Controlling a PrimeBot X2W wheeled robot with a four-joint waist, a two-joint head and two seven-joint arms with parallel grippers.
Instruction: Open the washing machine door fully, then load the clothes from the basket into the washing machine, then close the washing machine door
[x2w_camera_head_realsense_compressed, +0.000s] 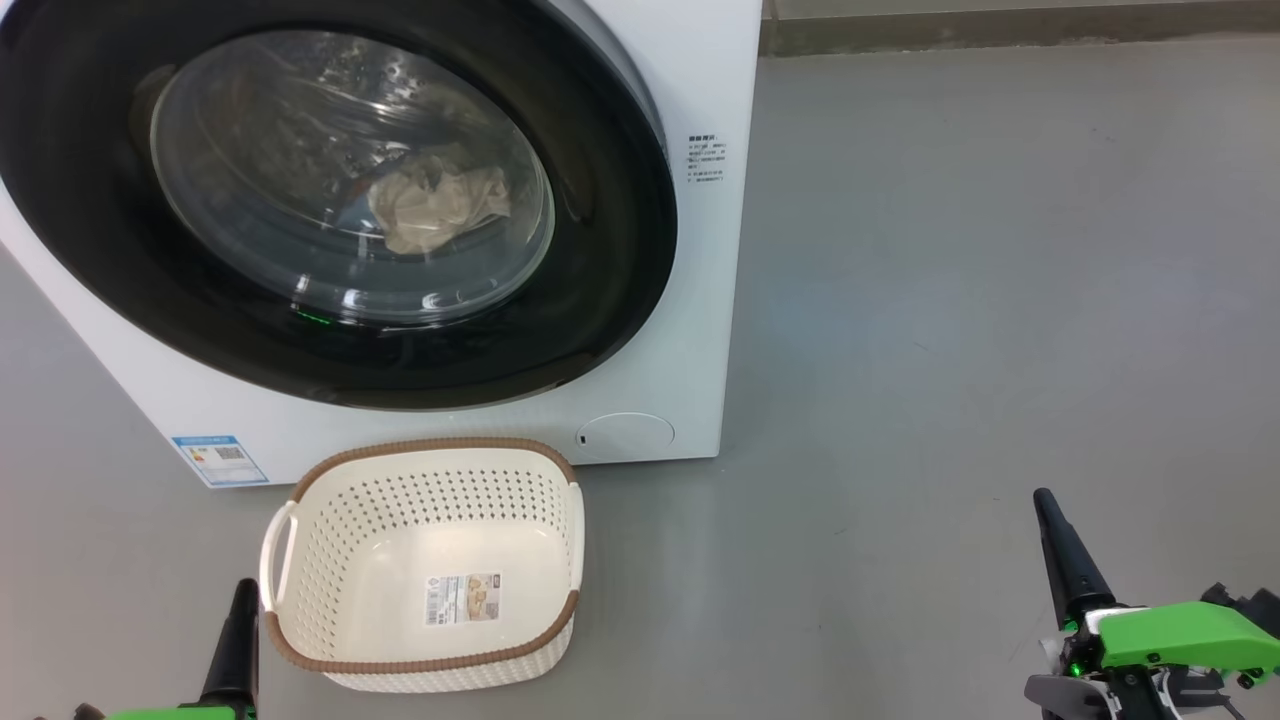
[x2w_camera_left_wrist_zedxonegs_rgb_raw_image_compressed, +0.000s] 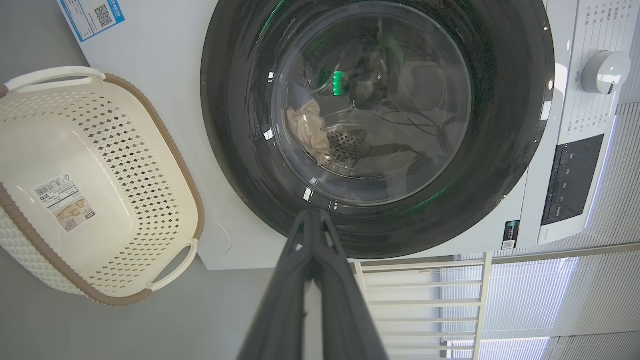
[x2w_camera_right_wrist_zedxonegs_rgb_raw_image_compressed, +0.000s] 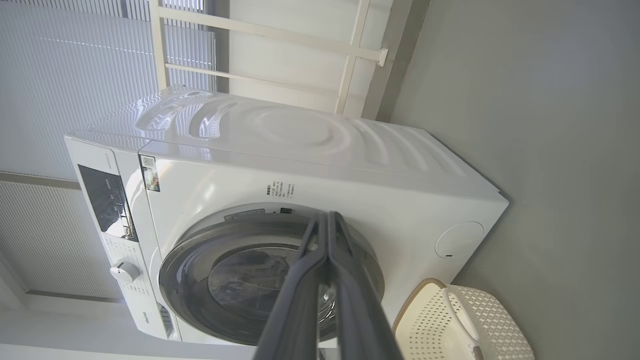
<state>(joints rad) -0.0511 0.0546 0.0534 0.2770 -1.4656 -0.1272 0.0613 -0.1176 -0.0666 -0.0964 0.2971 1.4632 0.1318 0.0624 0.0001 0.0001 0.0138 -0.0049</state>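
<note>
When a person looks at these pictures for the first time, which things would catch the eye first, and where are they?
The round, black-rimmed washing machine door, shut, dominates the head view's upper left, with a cream garment behind its glass. Below it on the grey floor stands the cream basket, empty but for a sticker. The left hand and right hand, both shut, sit at the lower corners.

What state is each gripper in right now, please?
Left gripper: closed, holding nothing.
Right gripper: closed, holding nothing.
</note>
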